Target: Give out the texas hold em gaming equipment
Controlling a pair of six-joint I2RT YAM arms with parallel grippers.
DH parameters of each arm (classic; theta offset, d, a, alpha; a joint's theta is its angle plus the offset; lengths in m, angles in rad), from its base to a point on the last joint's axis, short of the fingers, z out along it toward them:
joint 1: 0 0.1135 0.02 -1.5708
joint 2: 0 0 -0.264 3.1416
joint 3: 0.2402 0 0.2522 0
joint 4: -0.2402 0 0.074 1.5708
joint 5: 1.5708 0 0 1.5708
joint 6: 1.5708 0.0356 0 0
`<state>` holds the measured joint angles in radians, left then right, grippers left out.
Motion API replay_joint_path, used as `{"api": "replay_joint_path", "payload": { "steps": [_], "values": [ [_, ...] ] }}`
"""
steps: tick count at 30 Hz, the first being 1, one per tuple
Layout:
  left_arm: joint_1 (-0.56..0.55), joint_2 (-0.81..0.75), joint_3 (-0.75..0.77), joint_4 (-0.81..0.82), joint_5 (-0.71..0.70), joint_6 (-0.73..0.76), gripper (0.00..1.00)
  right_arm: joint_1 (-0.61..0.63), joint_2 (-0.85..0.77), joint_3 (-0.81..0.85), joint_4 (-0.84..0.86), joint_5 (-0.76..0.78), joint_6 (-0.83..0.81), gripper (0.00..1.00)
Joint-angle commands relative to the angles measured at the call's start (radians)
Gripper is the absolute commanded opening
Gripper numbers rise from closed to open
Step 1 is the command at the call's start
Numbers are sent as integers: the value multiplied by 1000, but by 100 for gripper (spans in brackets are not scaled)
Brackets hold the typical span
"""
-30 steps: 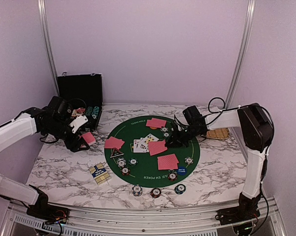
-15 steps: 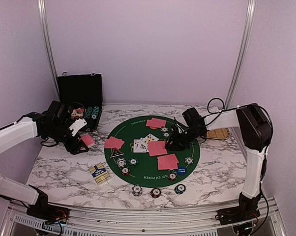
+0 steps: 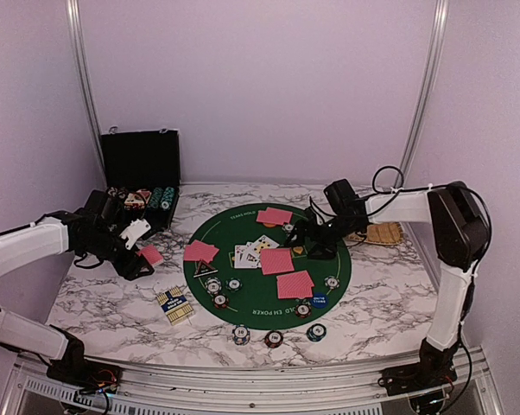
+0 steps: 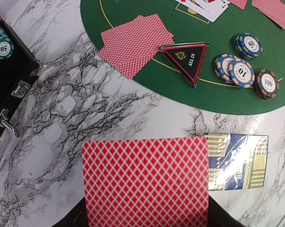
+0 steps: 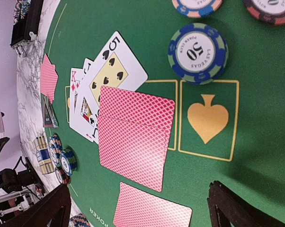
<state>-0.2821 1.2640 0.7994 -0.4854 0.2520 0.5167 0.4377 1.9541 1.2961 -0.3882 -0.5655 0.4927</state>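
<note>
Red diamond-backed deck of cards sits pinched in the left hand (image 3: 139,256), above the marble counter (image 3: 104,294) just left of the green felt mat (image 3: 342,256) and near the blue card box (image 4: 237,161). The right hand (image 3: 315,246) is spread wide and empty over the mat, a gold spade mark (image 5: 208,117) ahead of its fingers (image 5: 48,210), with a blue-and-green 50 chip (image 5: 198,53) beyond. Four red-backed card pairs (image 3: 200,251) and the face-up cards (image 5: 111,71) lie on the felt. The black triangular button (image 4: 185,57) lies just beside striped chips (image 4: 235,70). Three more chips (image 3: 274,338) rest on the counter's near side.
</note>
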Motion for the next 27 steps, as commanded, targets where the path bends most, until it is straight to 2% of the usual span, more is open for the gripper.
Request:
{"api": "replay_joint_path", "payload": {
  "steps": [1,4,10,14,27],
  "values": [
    [14,16,-32,99,-41,-20,0,-1,-64,38,-26,62,-4,99],
    [15,21,-59,190,-104,-56,0,12,-90,40,-26,77,3,99],
    [14,92,-67,262,-113,-104,0,42,-130,47,-29,100,13,99],
    [14,187,-47,259,-169,-102,0,54,-162,45,-21,110,27,99],
    [13,285,-42,258,-134,-79,1,67,-203,37,1,106,62,99]
  ]
}}
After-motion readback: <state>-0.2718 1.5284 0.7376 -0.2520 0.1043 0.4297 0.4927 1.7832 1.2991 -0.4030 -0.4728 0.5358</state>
